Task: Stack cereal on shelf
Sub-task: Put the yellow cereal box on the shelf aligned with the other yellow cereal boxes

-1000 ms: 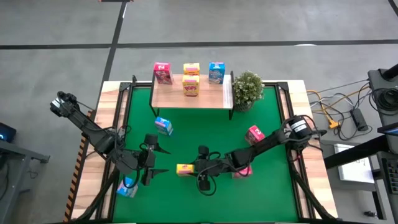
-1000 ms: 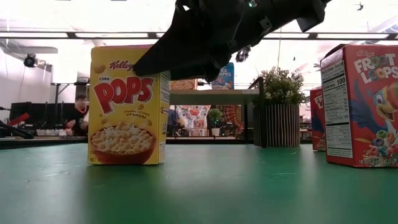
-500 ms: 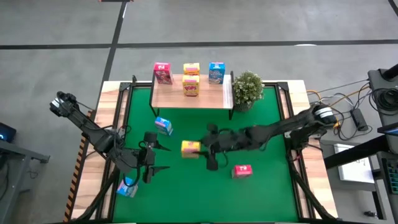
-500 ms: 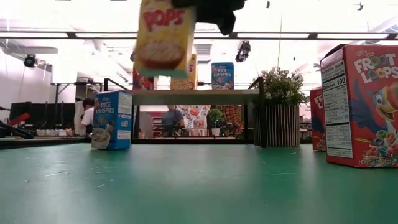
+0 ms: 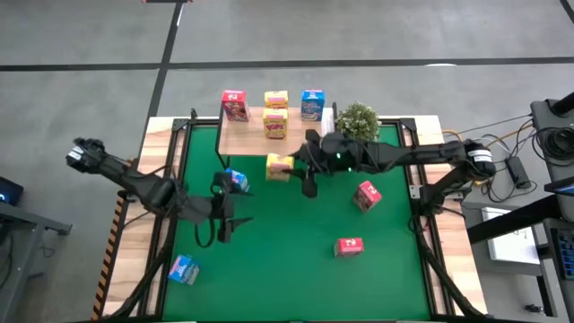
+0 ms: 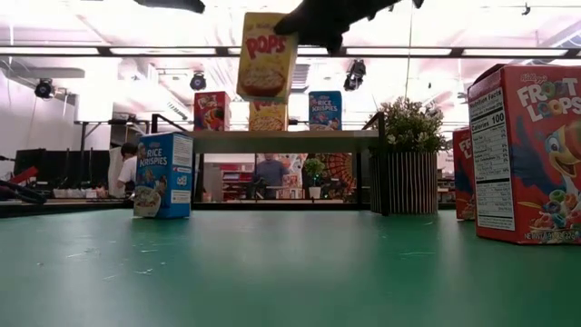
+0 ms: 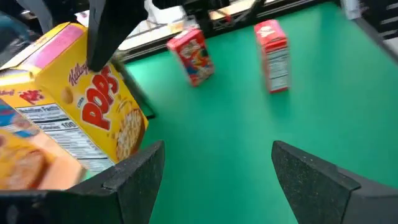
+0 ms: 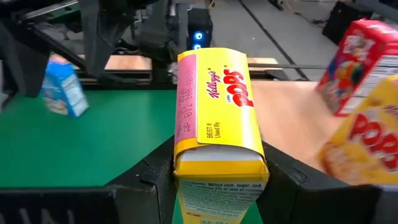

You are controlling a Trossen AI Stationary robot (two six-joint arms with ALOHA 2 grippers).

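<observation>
My right gripper (image 5: 300, 167) reaches in from the table's right and is shut on a yellow cereal box (image 5: 279, 167), held in the air just in front of the shelf (image 5: 309, 140). On the shelf stand a pink-red box (image 5: 235, 105), two yellow boxes (image 5: 275, 124) and a blue box (image 5: 312, 105). My left gripper (image 5: 224, 216) hovers open left of centre, nothing between its fingers (image 7: 134, 180). A blue box (image 5: 236, 181) stands on the table between it and the shelf. My right gripper pinches the yellow box between its two fingers (image 8: 149, 180), one on each broad face (image 8: 186, 155), at the side edge nearest the gripper. The fingers come in about level from the table's right. The box (image 6: 266, 56) hangs nearly upright, slightly tilted, clear of table and shelf.
Two pink-red boxes (image 5: 367, 195) (image 5: 349, 247) stand on the green table at the right, and another blue box (image 5: 183, 269) at the near left corner. A potted plant (image 5: 357, 124) stands at the shelf's right end. Bare shelf board shows left and right of the yellow boxes.
My right gripper has lifted the yellow box off the table near its middle and carried it up and toward the far edge, up to the shelf's front; the box stays about upright. My left gripper has drifted a little toward the far edge, still open.
</observation>
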